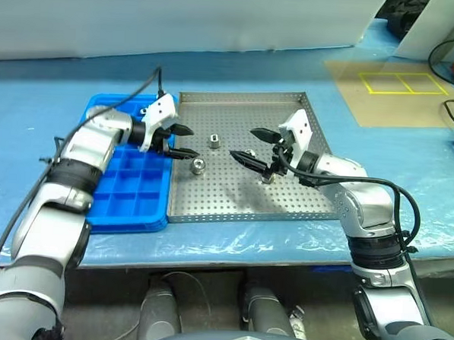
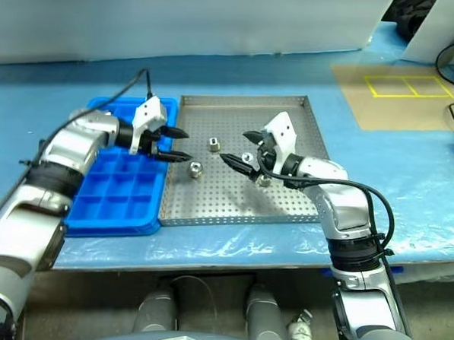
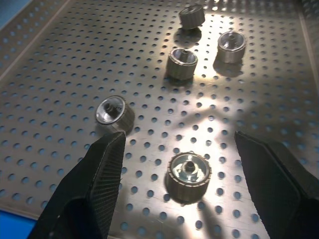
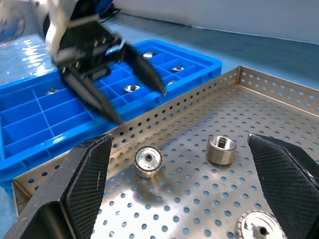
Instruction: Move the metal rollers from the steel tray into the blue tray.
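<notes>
Left pincer (image 1: pixel 184 141) hangs wide and empty over the steel tray (image 1: pixel 301 208), lining up on a roller (image 1: pixel 198 166). Right pincer (image 1: pixel 252 148) is wide, empty. Next, I judge: descend, straddle it, close.

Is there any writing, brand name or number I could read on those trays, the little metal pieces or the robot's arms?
None: no readable text on the steel tray, the blue tray or the metal rollers.
The yellow outlined boxes on the brown sheet are a marking without letters.
</notes>
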Motion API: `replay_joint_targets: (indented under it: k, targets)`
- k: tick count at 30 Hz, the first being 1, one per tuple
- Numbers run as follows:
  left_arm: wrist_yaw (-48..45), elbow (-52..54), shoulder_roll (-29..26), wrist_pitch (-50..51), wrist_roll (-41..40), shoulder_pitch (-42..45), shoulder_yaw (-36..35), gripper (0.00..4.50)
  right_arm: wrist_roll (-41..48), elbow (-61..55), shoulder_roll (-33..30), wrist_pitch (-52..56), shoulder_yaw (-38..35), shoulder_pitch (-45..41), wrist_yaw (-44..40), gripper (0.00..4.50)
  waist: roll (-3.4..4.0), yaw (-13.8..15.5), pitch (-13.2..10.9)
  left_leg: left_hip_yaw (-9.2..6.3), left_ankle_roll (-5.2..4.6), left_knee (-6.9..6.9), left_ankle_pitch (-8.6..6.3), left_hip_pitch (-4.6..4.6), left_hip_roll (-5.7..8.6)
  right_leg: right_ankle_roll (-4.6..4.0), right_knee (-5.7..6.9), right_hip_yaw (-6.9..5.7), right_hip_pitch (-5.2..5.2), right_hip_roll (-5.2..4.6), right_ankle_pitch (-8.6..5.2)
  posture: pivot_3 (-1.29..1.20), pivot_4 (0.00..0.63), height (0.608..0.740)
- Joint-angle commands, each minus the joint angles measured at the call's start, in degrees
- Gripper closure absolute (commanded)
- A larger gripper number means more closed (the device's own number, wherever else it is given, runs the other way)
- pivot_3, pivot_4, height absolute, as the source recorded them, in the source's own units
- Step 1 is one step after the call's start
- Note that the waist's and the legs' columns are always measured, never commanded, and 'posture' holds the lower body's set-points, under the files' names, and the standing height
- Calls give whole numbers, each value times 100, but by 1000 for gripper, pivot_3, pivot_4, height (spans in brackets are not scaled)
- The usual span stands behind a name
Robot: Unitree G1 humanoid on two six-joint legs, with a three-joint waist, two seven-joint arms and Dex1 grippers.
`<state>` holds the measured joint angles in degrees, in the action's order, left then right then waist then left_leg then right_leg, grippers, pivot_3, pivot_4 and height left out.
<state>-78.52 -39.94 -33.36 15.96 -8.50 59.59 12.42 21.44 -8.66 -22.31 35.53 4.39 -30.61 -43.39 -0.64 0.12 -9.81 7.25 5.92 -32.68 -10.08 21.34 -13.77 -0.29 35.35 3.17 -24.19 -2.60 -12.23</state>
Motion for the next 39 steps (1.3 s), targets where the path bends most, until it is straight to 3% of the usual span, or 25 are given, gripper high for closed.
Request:
replay_joint_targets:
  k: [1,8,16,35,39]
  targets:
    - [-497,-727,90,-284,481,379,400,831,42,-189,16,-96,-27,24,71,0,4,-9,2,0,0,1,0,-6,2,0,-2,3,6,0,0,-360,150,740]
    - [-862,-1513,425,-935,994,622,659,831,68,-437,41,-31,5,256,263,0,0,-55,-1,-1,-2,16,-1,-18,1,1,-24,3,20,4,1,-393,150,740]
    - [-515,-2275,688,-1748,1548,813,721,831,102,-641,38,37,-77,448,496,0,0,-77,-1,-1,-5,23,-3,-19,1,6,-52,3,31,4,5,-427,150,740]
    - [516,-2729,898,-2854,2428,608,835,831,66,-758,46,11,4,614,730,0,1,-89,0,0,-5,24,-3,-51,1,4,-56,4,72,1,4,-438,150,740]
    - [265,-2680,942,-2897,2227,565,645,10,79,-747,35,15,-13,569,724,0,1,-89,-1,0,-4,24,-3,-73,2,3,-57,5,87,-1,3,-439,150,740]
